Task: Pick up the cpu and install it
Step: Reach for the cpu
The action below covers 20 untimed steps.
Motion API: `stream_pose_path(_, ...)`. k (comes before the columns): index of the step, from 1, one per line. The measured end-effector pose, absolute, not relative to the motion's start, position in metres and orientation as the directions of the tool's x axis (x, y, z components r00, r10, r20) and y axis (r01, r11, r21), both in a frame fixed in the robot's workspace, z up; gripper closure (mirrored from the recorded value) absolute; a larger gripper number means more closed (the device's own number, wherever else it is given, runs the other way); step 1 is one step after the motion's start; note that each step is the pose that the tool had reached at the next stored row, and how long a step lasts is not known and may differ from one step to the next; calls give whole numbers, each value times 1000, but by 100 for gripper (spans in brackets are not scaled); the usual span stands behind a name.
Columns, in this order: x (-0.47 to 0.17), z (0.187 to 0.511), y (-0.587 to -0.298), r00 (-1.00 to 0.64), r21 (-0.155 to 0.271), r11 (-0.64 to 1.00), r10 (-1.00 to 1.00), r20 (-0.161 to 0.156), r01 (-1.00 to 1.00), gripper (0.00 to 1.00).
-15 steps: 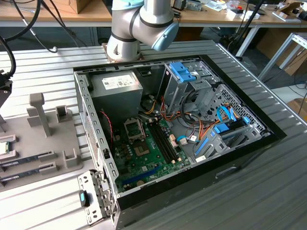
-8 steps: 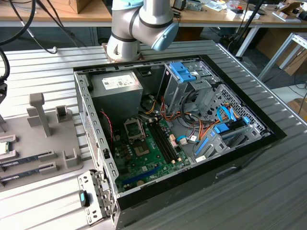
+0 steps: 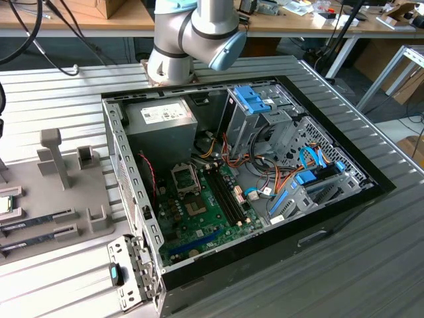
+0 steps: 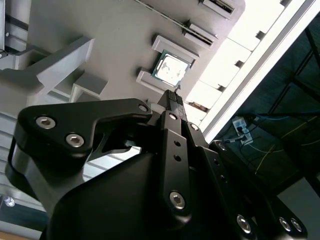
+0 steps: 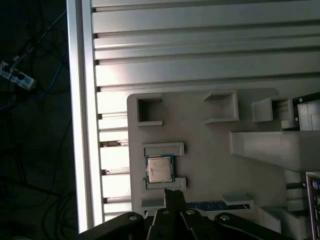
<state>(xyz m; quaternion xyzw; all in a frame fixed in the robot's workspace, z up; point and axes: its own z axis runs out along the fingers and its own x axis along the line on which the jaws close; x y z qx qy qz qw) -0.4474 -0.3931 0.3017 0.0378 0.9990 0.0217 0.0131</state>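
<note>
A: While the gripper (image 4: 172, 98) hangs above the grey holder plate (image 5: 210, 150), where does the cpu (image 5: 159, 168) lie?
B: On that plate, flat, silver top up, seated between two low brackets (image 5: 163, 148) near the plate's edge.
A: And the fingers?
B: Pressed together into one narrow black tip, holding nothing; the tip is above the plate, near the cpu and clear of it.
A: And the computer case (image 3: 122, 159)?
B: Open, lying just beside the plate, with its motherboard (image 3: 199, 212) showing.
</note>
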Motion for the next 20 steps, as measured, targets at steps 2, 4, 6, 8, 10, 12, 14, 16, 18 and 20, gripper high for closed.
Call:
stream_pose_path(2, -447, 301, -390, -997, 42, 996, 76, -25, 75, 89)
stream_pose_path(4, -447, 301, -387, -997, 29, 997, 76, -25, 75, 89)
stream_pose_path(6, -447, 300, -384, -997, 1, 997, 75, -28, 75, 89)
stream_pose_path(8, -447, 299, -383, -997, -17, 997, 74, -29, 74, 89)
stream_pose_path(10, -447, 299, -383, -997, -18, 997, 73, -29, 74, 89)
stream_pose_path(12, -447, 299, -383, -997, -18, 997, 73, -29, 74, 89)
stream_pose_path(14, -447, 299, -383, -997, -20, 997, 73, 5, 73, 89)
stream_pose_path(16, -447, 299, -383, -997, -21, 997, 73, 17, 73, 89)
stream_pose_path(18, -447, 299, -383, -997, -21, 997, 73, 18, 73, 89)
stream_pose_path(20, -447, 299, -383, -997, -21, 997, 73, 18, 73, 89)
